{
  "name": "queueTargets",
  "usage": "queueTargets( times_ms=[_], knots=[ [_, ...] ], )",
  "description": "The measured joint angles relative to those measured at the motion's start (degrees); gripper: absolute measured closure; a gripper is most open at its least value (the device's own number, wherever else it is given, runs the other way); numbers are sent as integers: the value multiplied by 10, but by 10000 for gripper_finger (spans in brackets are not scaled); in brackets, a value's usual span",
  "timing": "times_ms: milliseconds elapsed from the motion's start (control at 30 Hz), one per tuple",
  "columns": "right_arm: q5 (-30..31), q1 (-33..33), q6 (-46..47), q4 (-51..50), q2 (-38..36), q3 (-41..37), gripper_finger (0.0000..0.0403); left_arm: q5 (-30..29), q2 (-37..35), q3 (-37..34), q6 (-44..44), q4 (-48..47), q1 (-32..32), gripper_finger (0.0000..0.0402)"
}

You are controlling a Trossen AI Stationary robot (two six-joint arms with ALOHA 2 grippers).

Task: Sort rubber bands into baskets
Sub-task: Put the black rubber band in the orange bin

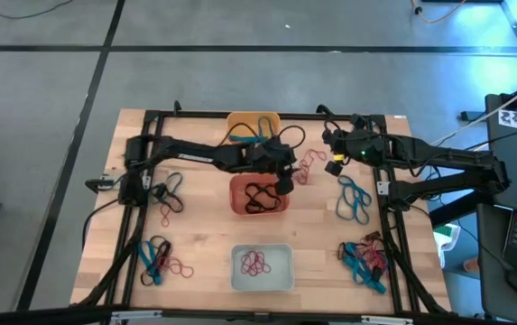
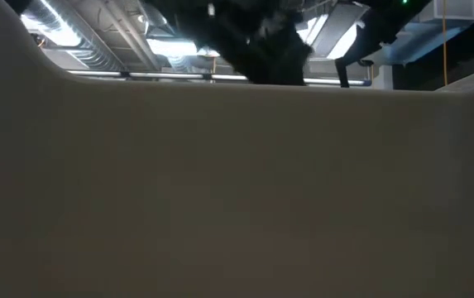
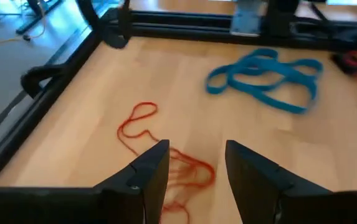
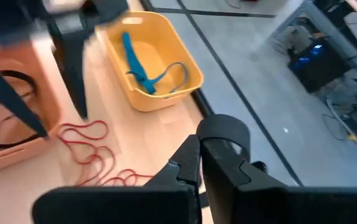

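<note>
Now left pincer apart, red rubber band beneath; right pincer together.

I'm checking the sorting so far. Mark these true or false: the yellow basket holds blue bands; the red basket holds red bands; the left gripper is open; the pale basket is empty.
1. The yellow basket holds blue bands. True.
2. The red basket holds red bands. False: black bands lie in it.
3. The left gripper is open. True; loose red bands lie on the table ahead of it.
4. The pale basket is empty. False: it holds pink-red bands.
</note>
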Motion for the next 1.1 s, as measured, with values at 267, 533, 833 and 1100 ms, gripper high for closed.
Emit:
queueTargets(
  times_ms=[267, 533, 833, 1100],
  knots=[
    [-77, 0, 5, 6, 0, 0, 384, -99, -130, -81, 12, -30, -72, 247],
    [-171, 0, 14, 61, 0, 0, 384, -127, -245, -223, -38, -4, -135, 247],
    [-262, 0, 35, 148, 30, 0, 384, -171, -323, -369, -34, 163, -206, 246],
    [-329, 1, 48, 252, 99, 0, 384, -190, -330, -431, -2, 279, -245, 246]
  ],
)
